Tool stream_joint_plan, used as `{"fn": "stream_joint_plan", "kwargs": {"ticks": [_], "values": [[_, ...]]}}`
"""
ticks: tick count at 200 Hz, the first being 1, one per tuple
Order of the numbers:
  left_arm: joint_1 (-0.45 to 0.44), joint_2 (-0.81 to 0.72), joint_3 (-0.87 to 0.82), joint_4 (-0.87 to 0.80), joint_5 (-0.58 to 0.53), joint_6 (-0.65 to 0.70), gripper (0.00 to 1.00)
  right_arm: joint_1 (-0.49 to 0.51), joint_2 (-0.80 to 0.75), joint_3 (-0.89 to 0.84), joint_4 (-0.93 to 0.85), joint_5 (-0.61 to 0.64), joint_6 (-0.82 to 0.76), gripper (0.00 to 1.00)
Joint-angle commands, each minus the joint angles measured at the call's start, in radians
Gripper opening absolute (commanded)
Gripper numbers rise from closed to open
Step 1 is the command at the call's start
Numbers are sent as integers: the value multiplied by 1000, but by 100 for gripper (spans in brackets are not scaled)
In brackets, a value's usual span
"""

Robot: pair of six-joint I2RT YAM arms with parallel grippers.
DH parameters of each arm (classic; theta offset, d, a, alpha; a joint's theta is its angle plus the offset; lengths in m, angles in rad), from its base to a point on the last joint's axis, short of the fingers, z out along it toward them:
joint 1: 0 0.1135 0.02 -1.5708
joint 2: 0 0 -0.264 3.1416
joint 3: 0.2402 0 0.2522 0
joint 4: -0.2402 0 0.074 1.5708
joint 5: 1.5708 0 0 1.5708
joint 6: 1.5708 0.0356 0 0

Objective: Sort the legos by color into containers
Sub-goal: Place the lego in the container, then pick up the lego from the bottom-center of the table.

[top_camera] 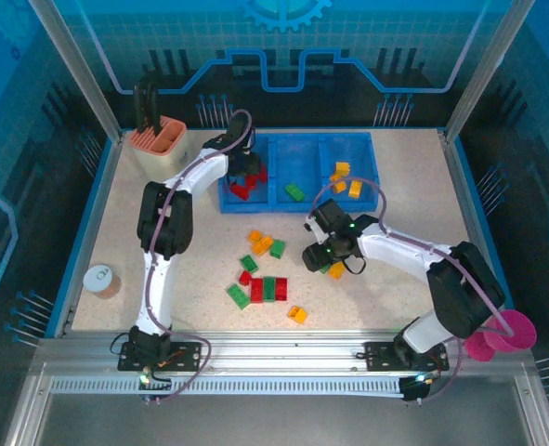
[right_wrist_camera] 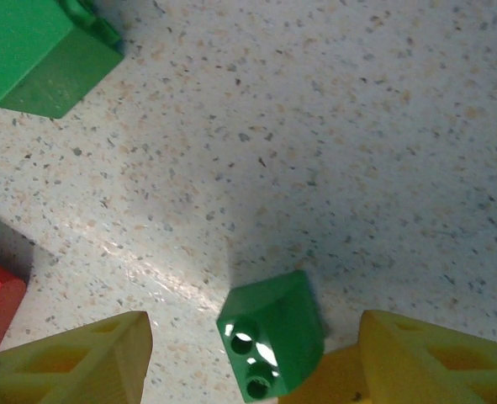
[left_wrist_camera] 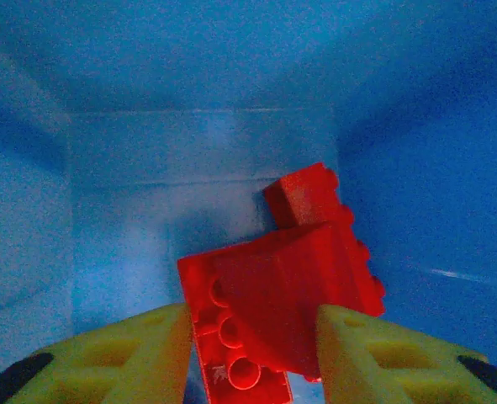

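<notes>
**A:** Cream speckled table (top_camera: 413, 214), blue tray (top_camera: 297, 160) at its far side. Where are the bricks?

**B:** Red ones lie in the left compartment (top_camera: 240, 149), a green one in the middle, orange ones on the right. The loose legos (top_camera: 269, 288) are scattered mid-table, apart from the tray.

**A:** And the arms?

**B:** Left gripper (top_camera: 246, 167) hangs over the left compartment. Its fingers (left_wrist_camera: 139, 358) stand partly apart with a red brick (left_wrist_camera: 273, 311) between them. I cannot tell whether they pinch it. Right gripper (top_camera: 322, 253) is low over the table, spread wide and holding nothing. It straddles a small green brick (right_wrist_camera: 269, 337) that touches an orange brick (right_wrist_camera: 328, 383).

**A:** How would the green one handle?

**B:** Light, stiff and slick, I'd judge. Close on its flat sides, not the rounded edge, or it may squirt out. The orange neighbour could get nudged along.
</notes>
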Motion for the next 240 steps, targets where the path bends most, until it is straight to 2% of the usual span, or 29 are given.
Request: {"fn": "stream_joint_plan", "kwargs": {"ticks": [1,72,113,176,208,240], "values": [[1,9,23,-17,36,7,46,18,28,29,-54,18,17,67],[1,-87,13,11,64,33,49,46,82,51,-103,50,36,64],[0,-194,-14,34,105,38,51,58,134,78,-131,68,34,50],[0,-359,-70,52,151,56,54,73,171,113,-180,103,43,35],[-1,-482,-148,45,151,68,56,72,149,177,-206,122,11,30],[0,-678,-303,56,121,118,58,44,141,340,-221,130,-55,30]]}}
